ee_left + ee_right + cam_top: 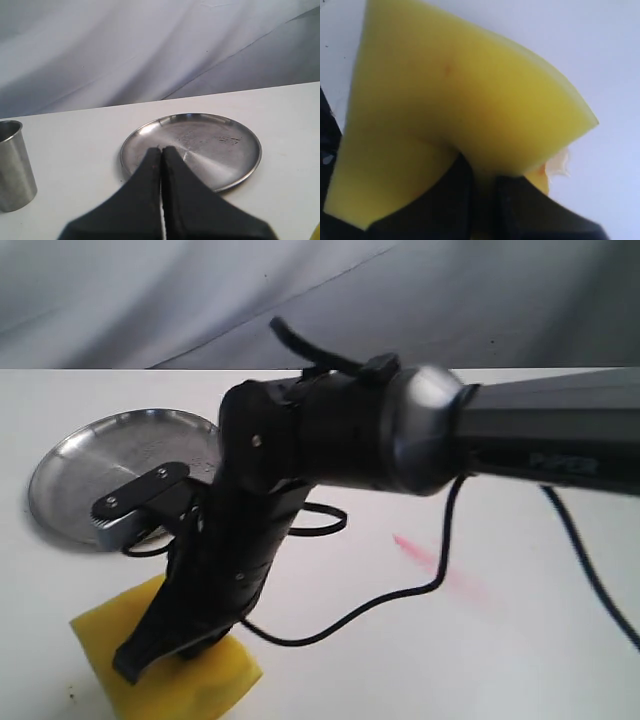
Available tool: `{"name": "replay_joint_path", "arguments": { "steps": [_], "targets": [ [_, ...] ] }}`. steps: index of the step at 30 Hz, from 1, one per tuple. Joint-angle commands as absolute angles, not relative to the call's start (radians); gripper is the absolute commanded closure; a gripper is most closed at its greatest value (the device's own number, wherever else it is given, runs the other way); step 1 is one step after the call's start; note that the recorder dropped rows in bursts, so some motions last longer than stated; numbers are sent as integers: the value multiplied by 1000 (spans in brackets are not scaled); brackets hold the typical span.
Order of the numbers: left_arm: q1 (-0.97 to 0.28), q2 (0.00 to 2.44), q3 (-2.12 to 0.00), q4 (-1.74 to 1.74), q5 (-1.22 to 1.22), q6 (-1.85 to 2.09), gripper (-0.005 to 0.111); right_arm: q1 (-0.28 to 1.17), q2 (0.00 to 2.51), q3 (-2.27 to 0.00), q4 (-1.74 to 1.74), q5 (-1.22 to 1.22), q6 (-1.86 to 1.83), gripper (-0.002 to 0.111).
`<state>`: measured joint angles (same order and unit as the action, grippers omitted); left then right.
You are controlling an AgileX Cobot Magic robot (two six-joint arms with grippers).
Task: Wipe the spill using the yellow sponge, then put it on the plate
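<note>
The yellow sponge (175,680) is held up over the white table at the front left, its near part bent upward. My right gripper (150,650) reaches across onto it. In the right wrist view the sponge (460,95) is folded, and the right gripper (482,175) is shut on its edge. A small pale tan blotch, the spill (560,162), peeks out beside the sponge's corner. The silver plate (80,470) sits behind the sponge, with nothing on it. In the left wrist view my left gripper (161,149) is shut on nothing, its tips seen against the plate, past its near rim.
A metal cup (12,165) stands on the table to one side of the plate. A pink-red streak (420,555) marks the table right of the arm. A black cable (400,590) loops across the table's middle. Grey cloth hangs behind the table.
</note>
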<state>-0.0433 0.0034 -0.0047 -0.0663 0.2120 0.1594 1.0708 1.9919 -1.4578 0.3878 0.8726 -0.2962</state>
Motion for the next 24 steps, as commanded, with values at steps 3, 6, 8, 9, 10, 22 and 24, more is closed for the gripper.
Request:
{"name": "replay_joint_path", "arguments": {
  "steps": [3,6,8,9,10,22,24],
  "targets": [
    [-49,0,0,-69,205,160,107,1107,2126,-1594,361,901,-280,108],
    [-49,0,0,-69,205,160,107,1107,2169,-1643,189,954,-193,108],
    [-49,0,0,-69,205,160,107,1107,2185,-1652,73,985,-136,108],
    [-49,0,0,-69,205,160,107,1107,2189,-1652,30,1001,-113,108],
    [-49,0,0,-69,205,160,107,1107,2192,-1652,0,1017,-96,108],
    [-49,0,0,-69,205,160,107,995,2193,-1469,-299,1106,54,108],
    [-49,0,0,-69,205,160,107,954,2186,-1439,-313,1110,73,108]
  ]
}}
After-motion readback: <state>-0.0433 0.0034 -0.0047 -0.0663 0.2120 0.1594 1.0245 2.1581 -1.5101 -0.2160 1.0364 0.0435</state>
